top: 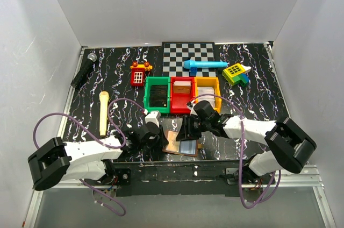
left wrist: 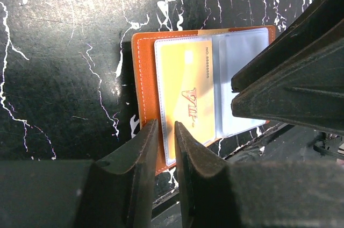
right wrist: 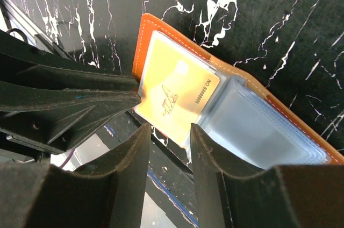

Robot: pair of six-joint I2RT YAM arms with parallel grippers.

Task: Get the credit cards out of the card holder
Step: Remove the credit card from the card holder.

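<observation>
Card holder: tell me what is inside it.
The open card holder shows a yellow VIP card inside a clear sleeve. The stacked sleeves beside it hide any further cards.

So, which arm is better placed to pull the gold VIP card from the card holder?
Probably right: the right gripper, jaws open, straddles an edge of the gold VIP card; the left gripper sits narrow at the rim of the card holder.

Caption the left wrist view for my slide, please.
Left gripper at the edge of the open card holder, gold VIP card sleeved inside.
</observation>
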